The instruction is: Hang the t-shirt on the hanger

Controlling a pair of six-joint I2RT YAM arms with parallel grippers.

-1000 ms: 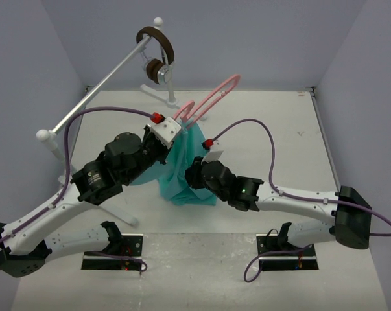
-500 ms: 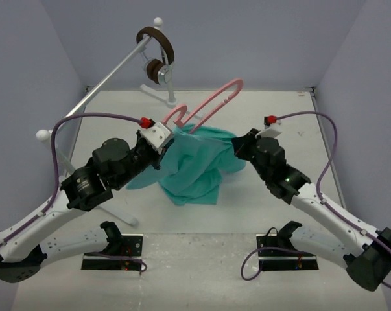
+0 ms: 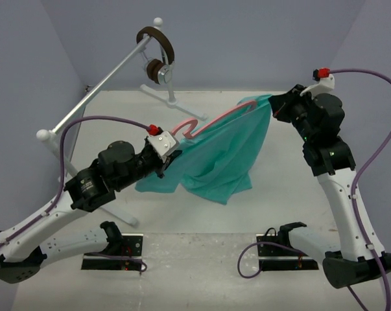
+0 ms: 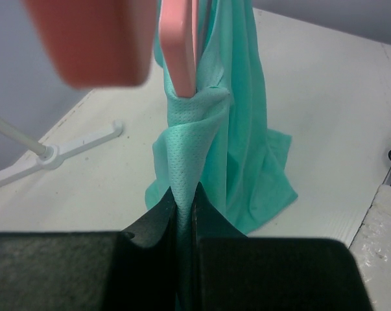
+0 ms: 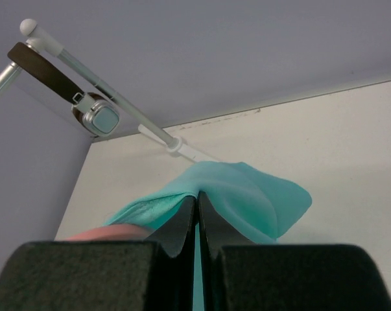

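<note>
The teal t-shirt [image 3: 224, 159] hangs stretched in the air between both grippers, and its lower part droops toward the table. The pink hanger [image 3: 211, 116] runs along the shirt's top edge, with its hook near my left gripper. My left gripper [image 3: 168, 157] is shut on the shirt's left end. In the left wrist view the cloth [image 4: 201, 149] is pinched between the jaws, with the hanger [image 4: 179, 52] above it. My right gripper [image 3: 275, 109] is raised at the far right and shut on the shirt's right end. In the right wrist view the cloth [image 5: 247, 194] folds over the jaws.
A long white rail stand [image 3: 98, 84] slants across the left side, and its foot reaches the table near my left arm. Brown headphones [image 3: 157, 55] hang on its far end and also show in the right wrist view [image 5: 59, 81]. Purple-grey walls close the sides and back.
My right arm swung up and to the far right with the shirt, pulling it from a bunched heap into a spread sheet along the hanger. My left gripper kept its hold and moved little.
</note>
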